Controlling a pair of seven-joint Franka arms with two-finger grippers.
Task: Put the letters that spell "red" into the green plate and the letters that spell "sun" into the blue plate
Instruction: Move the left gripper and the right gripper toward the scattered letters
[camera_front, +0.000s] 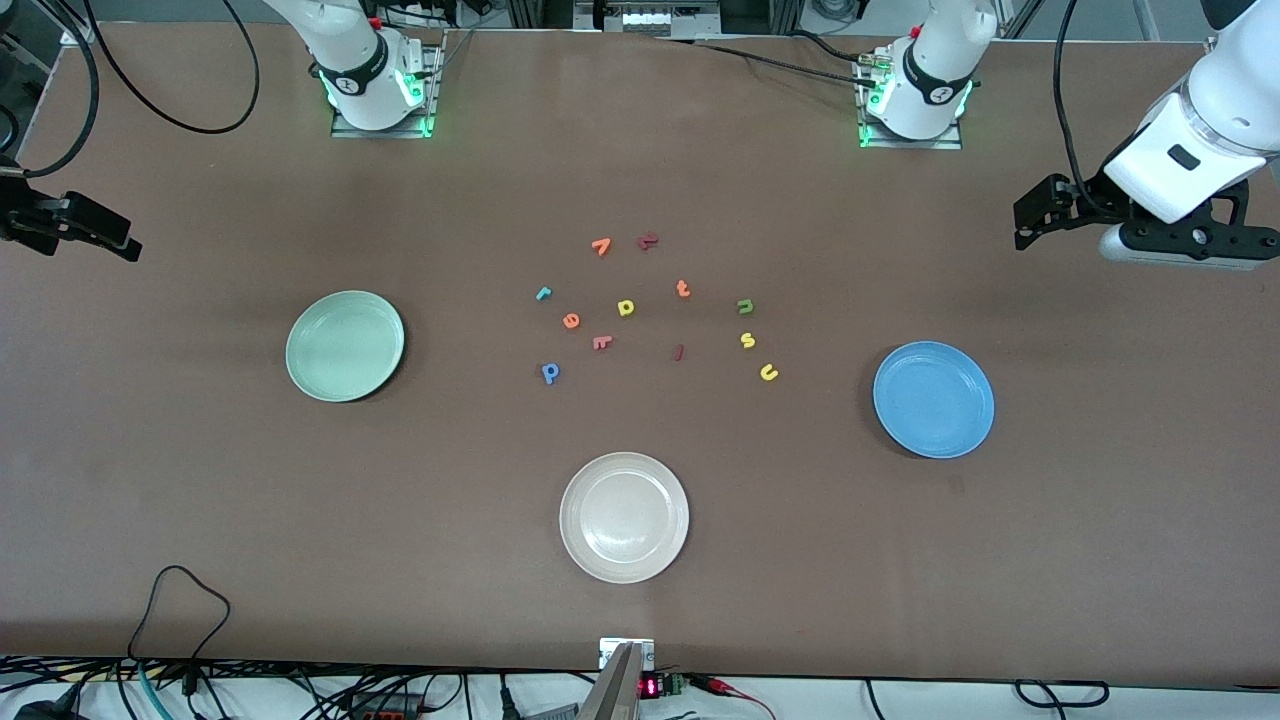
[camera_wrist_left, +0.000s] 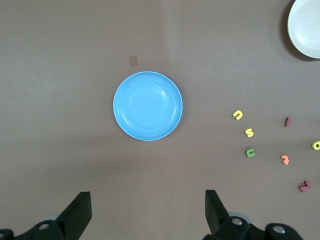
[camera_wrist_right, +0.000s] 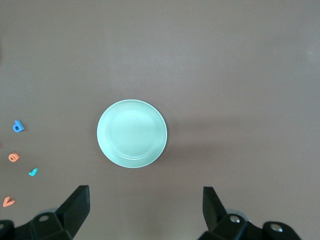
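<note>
The green plate (camera_front: 345, 346) lies bare toward the right arm's end of the table, the blue plate (camera_front: 933, 399) toward the left arm's end. Between them lie the teal r (camera_front: 543, 293), orange e (camera_front: 571, 321) and blue d-shape (camera_front: 549, 373), and closer to the blue plate the green n (camera_front: 745, 306), yellow s (camera_front: 747, 340) and yellow u (camera_front: 768, 373). My left gripper (camera_wrist_left: 148, 210) hangs open high above the table beside the blue plate (camera_wrist_left: 148, 106). My right gripper (camera_wrist_right: 145, 207) hangs open high beside the green plate (camera_wrist_right: 132, 133). Both hold nothing.
A cream-white plate (camera_front: 624, 517) sits nearer the front camera than the letters. Among the letters lie a yellow d-shape (camera_front: 626, 307), an orange t (camera_front: 683, 289), an orange v (camera_front: 601, 246) and dark red pieces (camera_front: 648, 240). Cables run along the table's near edge.
</note>
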